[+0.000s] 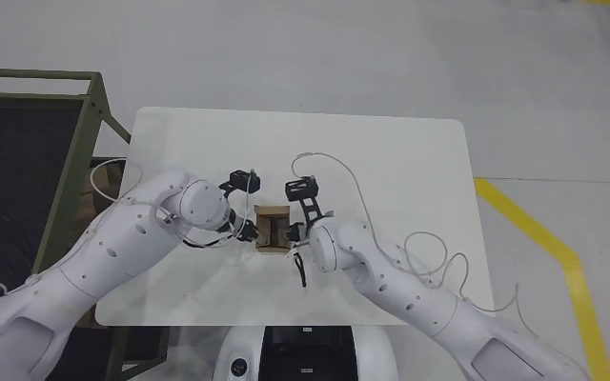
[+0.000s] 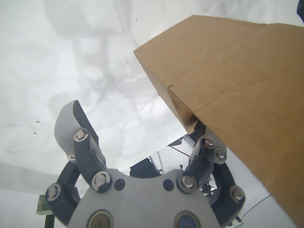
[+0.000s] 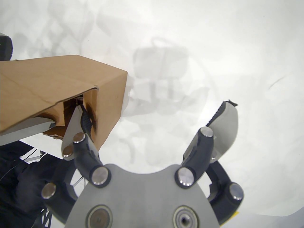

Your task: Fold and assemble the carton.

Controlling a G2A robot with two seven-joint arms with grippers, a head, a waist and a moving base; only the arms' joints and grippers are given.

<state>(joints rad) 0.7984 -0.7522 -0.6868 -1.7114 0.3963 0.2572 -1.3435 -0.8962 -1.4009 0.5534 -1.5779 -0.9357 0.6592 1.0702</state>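
The white surface (image 1: 381,152) carries the carton (image 1: 273,229) at the frame's centre. Our left hand (image 2: 137,119) and right hand (image 3: 154,109) are spread wide, each tucking one finger into opposite ends, we judge to brace its walls.

white table (image 1: 381,152) | green frame (image 1: 52,73) left of table | yellow floor stripe (image 1: 524,221) right

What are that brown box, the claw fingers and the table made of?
The carton looks like brown cardboard: matte, with creased fold lines and a rough cut edge. The right claw's fingers seem smooth pale-grey plastic or painted metal, with black ribbed pads, probably rubber. The table is smooth matte white; its material is unclear.
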